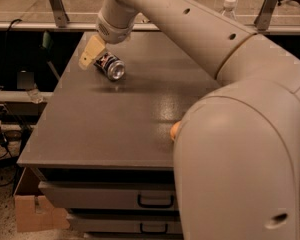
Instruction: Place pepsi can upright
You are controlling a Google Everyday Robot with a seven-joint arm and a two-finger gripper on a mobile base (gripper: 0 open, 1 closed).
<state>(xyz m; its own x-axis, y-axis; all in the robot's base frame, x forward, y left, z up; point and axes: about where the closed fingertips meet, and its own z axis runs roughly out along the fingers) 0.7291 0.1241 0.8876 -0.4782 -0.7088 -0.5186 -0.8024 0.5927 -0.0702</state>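
The pepsi can (110, 66) is dark blue with red-white marks. It lies on its side at the far left of the grey table (105, 129), its silver end turned toward the front right. My gripper (92, 52) is at the can's upper left, right against it and low over the table. I cannot tell whether it holds the can. My arm reaches in from the right foreground.
My bulky arm (240, 149) fills the right foreground and hides much of the table. An orange (175, 130) peeks out beside it. A clear water bottle with a white cap (229, 6) stands at the back right. Drawers (90, 196) sit under the table, and a cardboard box (35, 214) sits on the floor.
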